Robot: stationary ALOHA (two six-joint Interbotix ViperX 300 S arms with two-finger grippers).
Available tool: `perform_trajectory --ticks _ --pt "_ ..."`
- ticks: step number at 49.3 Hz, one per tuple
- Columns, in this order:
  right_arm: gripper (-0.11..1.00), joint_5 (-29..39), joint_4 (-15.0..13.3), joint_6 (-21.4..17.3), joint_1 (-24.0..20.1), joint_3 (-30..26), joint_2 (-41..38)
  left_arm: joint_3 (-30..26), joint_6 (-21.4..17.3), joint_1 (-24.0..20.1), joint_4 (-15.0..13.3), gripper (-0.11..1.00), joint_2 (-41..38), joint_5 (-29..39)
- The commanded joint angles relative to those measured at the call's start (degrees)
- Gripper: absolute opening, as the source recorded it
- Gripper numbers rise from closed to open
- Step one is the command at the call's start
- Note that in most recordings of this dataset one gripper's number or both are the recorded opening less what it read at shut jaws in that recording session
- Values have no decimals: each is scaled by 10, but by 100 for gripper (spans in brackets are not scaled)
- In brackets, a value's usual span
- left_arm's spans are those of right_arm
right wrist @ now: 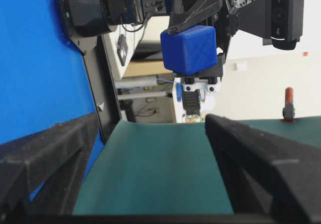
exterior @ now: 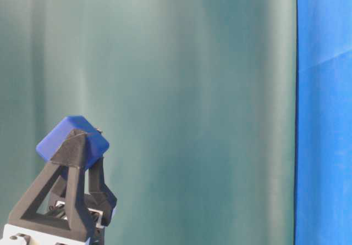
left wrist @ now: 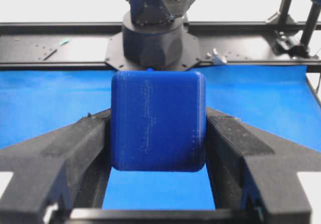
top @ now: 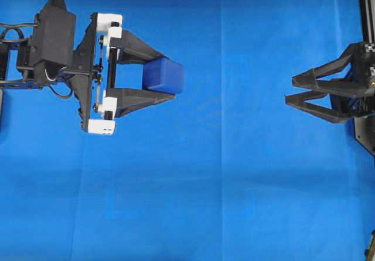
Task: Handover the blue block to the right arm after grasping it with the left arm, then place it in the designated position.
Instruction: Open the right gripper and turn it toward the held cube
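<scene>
Overhead view shows, at about 9 o'clock, the left gripper (top: 167, 76) with white blocks at its finger bases. Its two fingers are half closed and they clamp the block (top: 163, 75) between their tips. The block is therefore in the air above the cloth (top: 222, 179), left of the middle, and not lying on it. At 3 o'clock, well apart from it, the right gripper (top: 293, 91) stands with its fingers spread wide and nothing between them.

The block looks like a printed plastic cube, so I judge it light and stiff, not fragile. Its faces seem smooth and the edges are rounded, so it may slip if it is taken by a corner. In the left wrist view the fingers (left wrist: 75, 153) press on two opposite flat sides, and the front and top faces stay free. In the table-level view the block (exterior: 72, 140) sits turned between the tips, one corner up. For the handover, the right gripper should probably take the free pair of opposite faces, near the outer end, away from the left tips.

Counted: one block, two grippers, one cloth. No mark for the designated position is visible in any view.
</scene>
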State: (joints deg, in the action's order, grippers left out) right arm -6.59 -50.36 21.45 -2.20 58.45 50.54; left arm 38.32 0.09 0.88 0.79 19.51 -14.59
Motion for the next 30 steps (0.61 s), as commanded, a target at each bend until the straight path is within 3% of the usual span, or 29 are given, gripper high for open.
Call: perform_trajectory --ticks 1,30 --pt "96 -3 1 -2 -2 -15 -4 -6 1 2 0 46 12 -6" --pt "96 -4 0 -2 -2 -18 -14 -6 1 2 0 46 12 -6"
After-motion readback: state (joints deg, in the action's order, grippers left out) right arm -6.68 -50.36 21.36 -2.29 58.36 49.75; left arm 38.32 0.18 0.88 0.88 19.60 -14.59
